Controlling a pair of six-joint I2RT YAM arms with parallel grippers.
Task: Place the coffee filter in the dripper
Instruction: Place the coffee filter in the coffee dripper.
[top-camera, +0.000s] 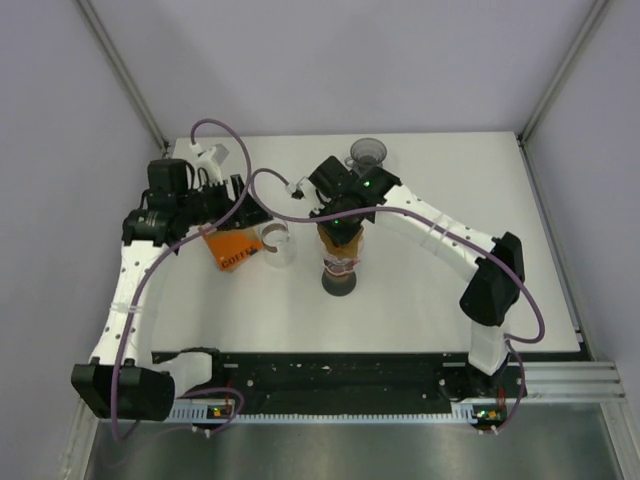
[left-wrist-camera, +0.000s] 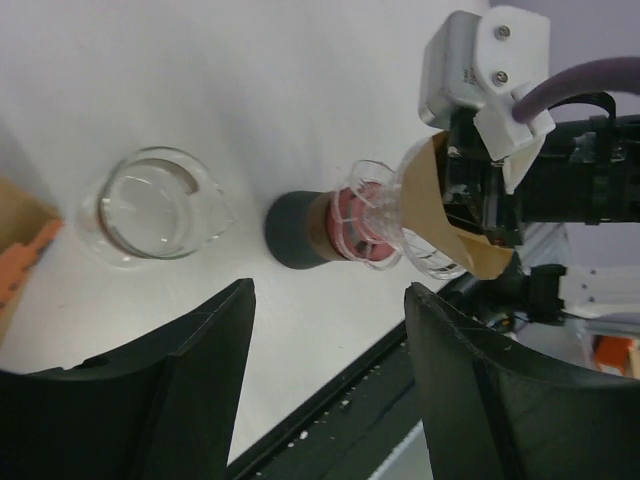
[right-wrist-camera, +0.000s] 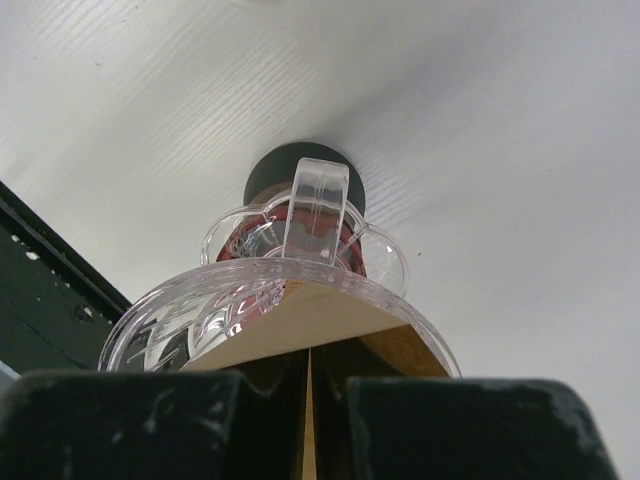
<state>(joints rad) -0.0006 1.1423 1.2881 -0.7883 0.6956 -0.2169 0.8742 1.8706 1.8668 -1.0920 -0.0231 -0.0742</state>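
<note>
the dripper (top-camera: 340, 262) stands on its dark-footed stand about mid-surface (top-camera: 430, 300), well apart from the near edge and the black rail (top-camera: 340, 375) along it. it is also well apart from the right edge. on its left the room is tighter. a glass server (top-camera: 277, 243) sits near it with only a narrow gap between them, and an orange box (top-camera: 228, 252) lies just beside the server on the far side from the dripper. a grey cup (top-camera: 367, 152) stands at the far edge, behind the right wrist.

my right arm runs from its base at the near right, with the elbow pushed out toward the right edge. its forearm reaches left across the surface and the wrist tips down over the dripper. the right fingers (right-wrist-camera: 150, 420) are pinched together on the top seam of the coffee filter (right-wrist-camera: 300, 320). the filter is opened out into a cone, with its lower part inside the dripper's clear cone and its upper edge above the rim.

my left arm climbs along the left side and bends at the elbow. its wrist turns right above the orange box. the left fingers (left-wrist-camera: 150, 390) stand apart with nothing between them, facing the server and the dripper.
</note>
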